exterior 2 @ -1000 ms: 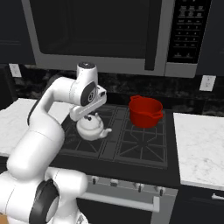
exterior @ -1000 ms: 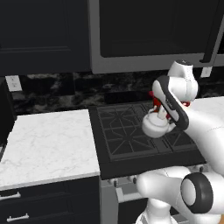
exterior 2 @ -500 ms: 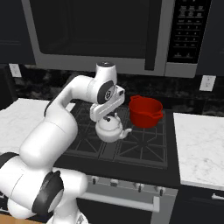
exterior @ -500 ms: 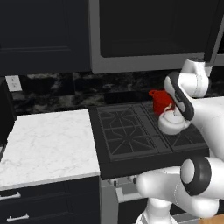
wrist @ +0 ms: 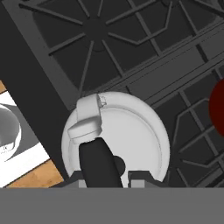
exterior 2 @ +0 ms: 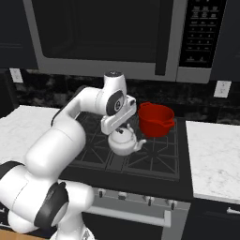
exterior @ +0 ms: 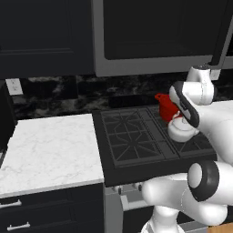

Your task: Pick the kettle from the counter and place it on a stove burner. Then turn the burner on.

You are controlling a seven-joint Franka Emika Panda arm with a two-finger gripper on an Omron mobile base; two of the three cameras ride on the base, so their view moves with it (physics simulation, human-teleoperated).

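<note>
Over the black cooktop (exterior 2: 154, 164), the gripper (exterior 2: 123, 130) is clamped on the kettle's black arched handle, holding the kettle (exterior 2: 123, 143) above the grate bars, right of centre on the stove. Whether its base touches the grate cannot be told. From the left base view the arm's white shell covers only the kettle's handle and top right, leaving most of its rounded silvery body in view. In the hand view the kettle (wrist: 131, 127) shows as a pale round top, its handle running down between the finger tips and its lid knob mostly hidden. A burner (wrist: 94, 30) with spoked cast-iron bars lies beyond it. The red pot (exterior 2: 155, 119) stands just behind and to the right, on a far burner. Left of the stove stretches the counter (exterior: 48, 148), white veined marble over navy drawers with silver bar handles. A microwave (exterior 2: 117, 37) hangs overhead against dark cabinets.
</note>
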